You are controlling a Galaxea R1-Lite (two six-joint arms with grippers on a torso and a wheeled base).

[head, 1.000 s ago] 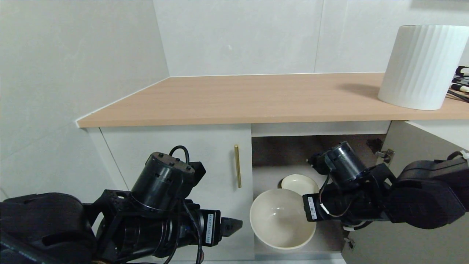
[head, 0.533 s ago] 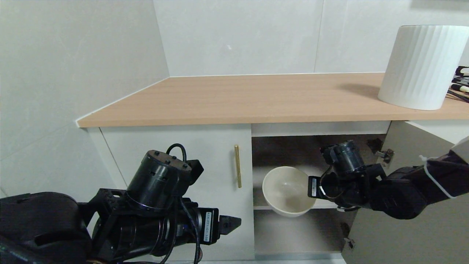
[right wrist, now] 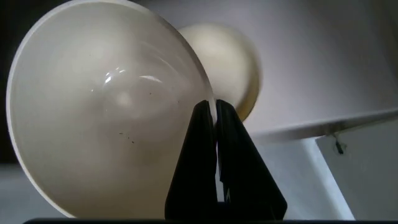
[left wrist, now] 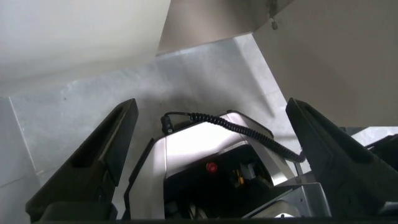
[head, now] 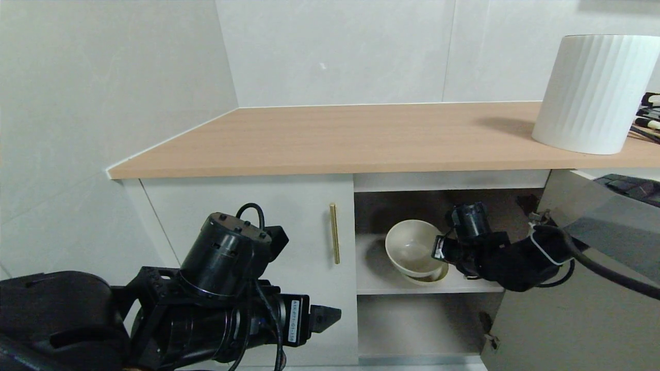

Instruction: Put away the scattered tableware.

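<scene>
Right gripper (right wrist: pixel 216 134) pinches the rim of a cream bowl (right wrist: pixel 106 106), its fingers pressed on either side, seen close in the right wrist view. The head view places that bowl tilted inside the open cabinet, over the upper shelf (head: pixel 375 282) and just above another bowl (head: pixel 431 279); whether they touch is unclear. Left gripper (left wrist: pixel 211 106), spread wide and empty, hangs low before the closed door (head: pixel 206 198).

Pale tiled walls (head: pixel 330 51); wood countertop (head: pixel 361 139); white cabinet (head: pixel 247 206), interior perhaps grey.
</scene>
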